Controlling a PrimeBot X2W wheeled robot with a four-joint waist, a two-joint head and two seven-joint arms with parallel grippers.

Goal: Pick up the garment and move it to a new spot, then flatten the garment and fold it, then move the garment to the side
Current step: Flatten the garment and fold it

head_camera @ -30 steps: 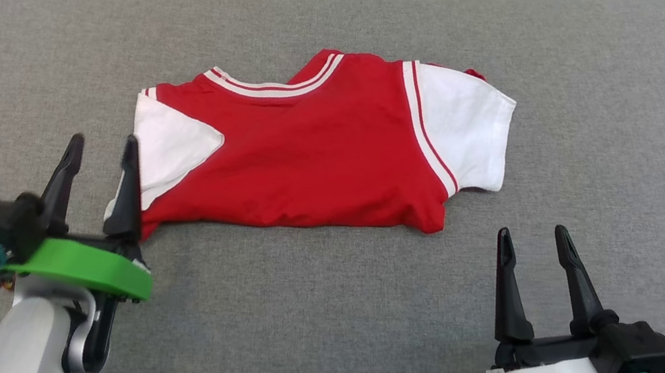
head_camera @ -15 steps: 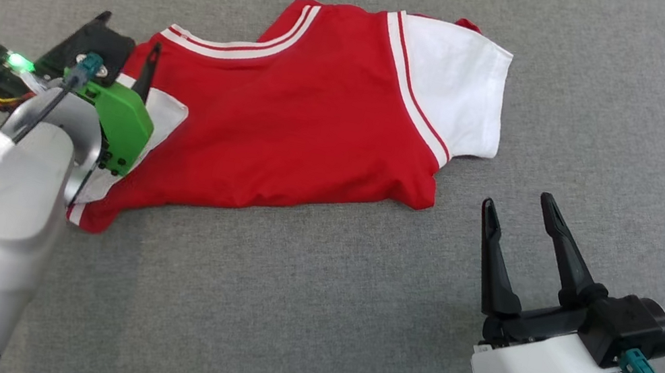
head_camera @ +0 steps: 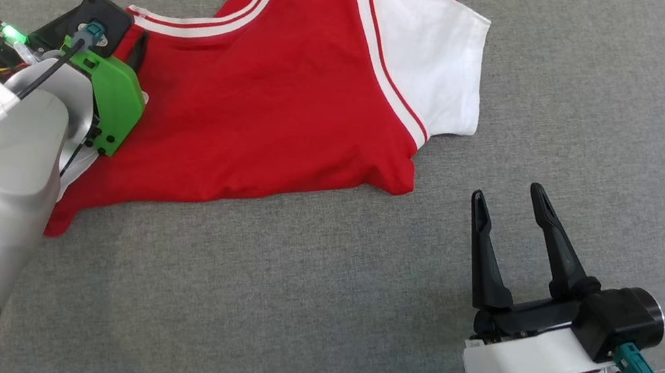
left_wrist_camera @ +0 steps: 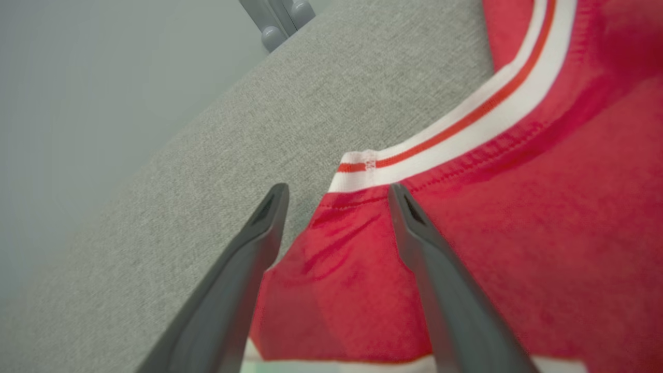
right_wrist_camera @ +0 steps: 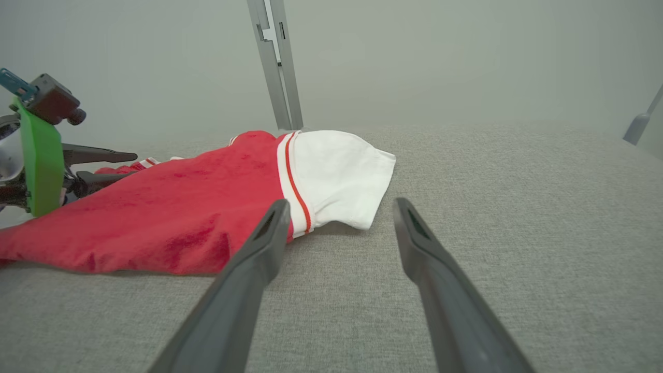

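Head view, nearest: right pincer (head_camera: 508,193) sits low and close, its two dark fingers spread wide with nothing between them.
Under it: bare grey cushion (head_camera: 282,314).
Ahead of the right pincer: the garment (head_camera: 279,102), red with white trim, lies spread on the cushion beyond the fingertips and off to their left, apart from them; its lower red corner is the nearest part.
White sleeve (head_camera: 430,60): further on, almost straight ahead of the right pincer's tips.
Left pincer (left_wrist_camera: 337,189): fingers wide apart, gripping nothing; one finger over grey cushion, the other over red cloth, the garment's shoulder corner between them.
Collar band (left_wrist_camera: 466,129): just past the left pincer's tips.
Farthest: grey post (right_wrist_camera: 274,62) behind the cushion.
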